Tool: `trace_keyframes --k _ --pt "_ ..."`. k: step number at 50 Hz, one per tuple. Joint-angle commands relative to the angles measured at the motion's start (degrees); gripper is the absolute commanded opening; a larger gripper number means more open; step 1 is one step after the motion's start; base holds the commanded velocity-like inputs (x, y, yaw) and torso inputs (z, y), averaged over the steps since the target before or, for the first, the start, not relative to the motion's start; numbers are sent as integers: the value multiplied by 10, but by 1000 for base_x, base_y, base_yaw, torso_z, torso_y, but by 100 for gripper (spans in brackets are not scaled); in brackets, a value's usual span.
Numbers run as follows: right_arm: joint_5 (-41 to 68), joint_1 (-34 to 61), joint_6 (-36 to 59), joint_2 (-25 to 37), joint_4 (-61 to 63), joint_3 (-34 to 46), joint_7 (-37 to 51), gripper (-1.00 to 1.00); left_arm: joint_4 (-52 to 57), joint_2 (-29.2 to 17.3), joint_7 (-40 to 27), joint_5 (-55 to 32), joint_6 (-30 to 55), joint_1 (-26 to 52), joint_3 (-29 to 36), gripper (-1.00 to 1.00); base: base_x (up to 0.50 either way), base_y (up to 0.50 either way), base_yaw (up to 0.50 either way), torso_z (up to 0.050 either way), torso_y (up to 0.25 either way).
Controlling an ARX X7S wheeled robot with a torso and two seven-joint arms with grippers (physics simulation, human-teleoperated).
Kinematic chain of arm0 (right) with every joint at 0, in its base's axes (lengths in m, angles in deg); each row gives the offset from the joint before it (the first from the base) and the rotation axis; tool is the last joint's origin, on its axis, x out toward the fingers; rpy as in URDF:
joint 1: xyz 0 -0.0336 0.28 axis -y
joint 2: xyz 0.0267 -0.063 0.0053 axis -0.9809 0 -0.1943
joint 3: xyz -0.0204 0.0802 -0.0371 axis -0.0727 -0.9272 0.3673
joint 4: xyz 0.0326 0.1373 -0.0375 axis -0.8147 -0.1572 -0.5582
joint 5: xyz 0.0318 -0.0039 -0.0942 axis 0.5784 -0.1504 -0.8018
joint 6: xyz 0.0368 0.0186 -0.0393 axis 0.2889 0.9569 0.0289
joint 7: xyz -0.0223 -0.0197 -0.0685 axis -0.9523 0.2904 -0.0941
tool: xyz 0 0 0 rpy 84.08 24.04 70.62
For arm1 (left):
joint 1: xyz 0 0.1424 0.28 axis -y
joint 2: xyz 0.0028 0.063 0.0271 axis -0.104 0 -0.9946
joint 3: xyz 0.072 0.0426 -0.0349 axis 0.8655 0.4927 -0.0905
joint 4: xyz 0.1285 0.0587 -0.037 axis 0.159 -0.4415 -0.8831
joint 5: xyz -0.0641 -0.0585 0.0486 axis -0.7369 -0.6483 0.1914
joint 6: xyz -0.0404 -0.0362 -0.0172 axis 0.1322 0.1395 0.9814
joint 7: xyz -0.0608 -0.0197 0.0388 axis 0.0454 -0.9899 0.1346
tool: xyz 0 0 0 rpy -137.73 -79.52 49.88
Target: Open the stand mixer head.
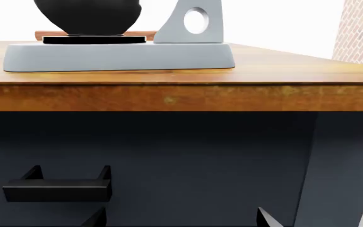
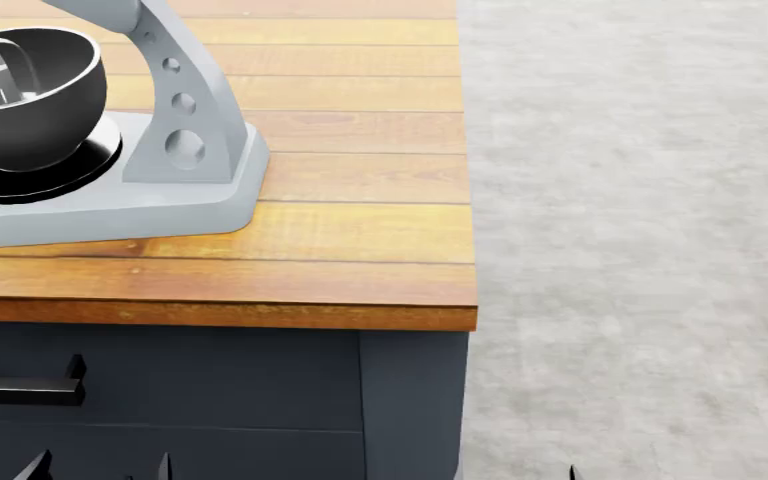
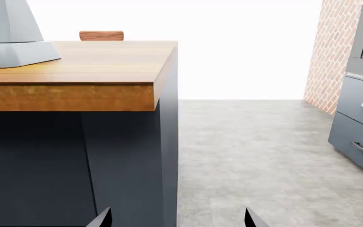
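Mixer [image 2: 157, 150] stands on counter [image 2: 357, 240], above drawer [image 2: 197, 380].

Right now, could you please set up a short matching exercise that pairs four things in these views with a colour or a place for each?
Things:
1. mixing bowl
2. mixer base plate
3. drawer handle
4. brick wall

Descriptions:
A. light grey, flat on the wooden countertop
B. black bar on the dark cabinet front below the countertop
C. shiny dark metal, beater inside it
D. reddish, beyond the island's end, next to grey drawers

Pairs: 1-C, 2-A, 3-B, 4-D
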Motion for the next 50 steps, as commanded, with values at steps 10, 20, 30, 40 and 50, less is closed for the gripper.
trace_keyframes --k 10,20,30,40,50 --pt "22 9 11 24 -9 30 32 100 7 -27 -19 -31 -6 -5 25 100 0 0 0 0 0" --pt "33 8 19 32 -9 41 48 100 8 -34 -52 -24 2 -3 31 100 0 0 0 0 0" --pt "37 10 17 40 -11 51 60 100 -8 -42 -61 -27 -18 3 44 100 0 0 0 0 0" --pt "45 10 18 47 -10 59 67 100 3 -50 -64 -39 -21 -5 50 100 0 0 0 0 0" --pt "52 12 16 53 -12 66 75 100 -1 -56 -74 -43 -24 -1 57 100 0 0 0 0 0"
